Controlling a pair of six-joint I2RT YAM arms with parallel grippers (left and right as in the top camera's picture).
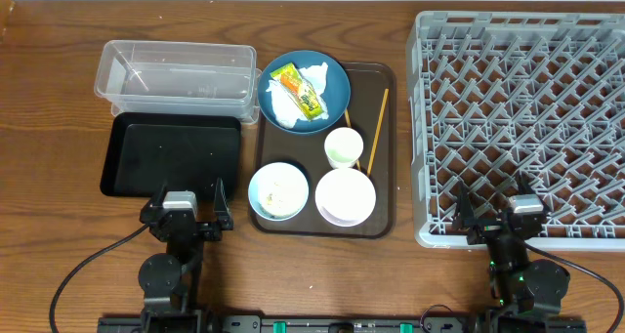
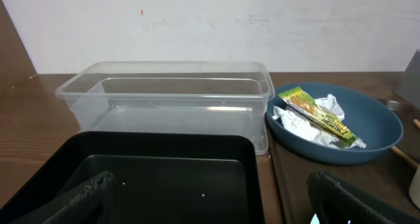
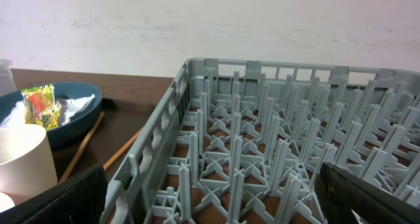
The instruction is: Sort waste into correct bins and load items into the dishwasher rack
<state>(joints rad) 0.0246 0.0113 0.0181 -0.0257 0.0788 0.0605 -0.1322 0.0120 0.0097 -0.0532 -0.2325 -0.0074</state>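
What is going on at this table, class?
Nothing is held yet. The left fingers stand open by the black tray, the right fingers open at the near corner of the dishwasher rack. Snack wrapper and napkin lie on the blue plate; light-blue bowl, white bowl, cup and chopsticks sit on the brown tray. Rack and clear tub are empty.

Wooden table (image 1: 59, 89), white wall (image 2: 210, 27)

On the desk (image 1: 59, 79) the serving tray (image 1: 387, 147) sits mid-view; the rack (image 1: 518, 118) lies at its 3 o'clock, the tub (image 1: 176, 71) at 10 o'clock, the shallow tray (image 1: 171, 155) at 8 o'clock, just before the tub; on the serving tray, the plate (image 1: 332, 79) at 12 o'clock carries the wrapper (image 1: 297, 90) and napkin (image 1: 278, 104); the cup (image 1: 344, 146) stands central, the chopsticks (image 1: 377, 128) at its 3 o'clock; the near-left bowl (image 1: 277, 190) is at 7 o'clock, the near-right bowl (image 1: 345, 196) at 5.
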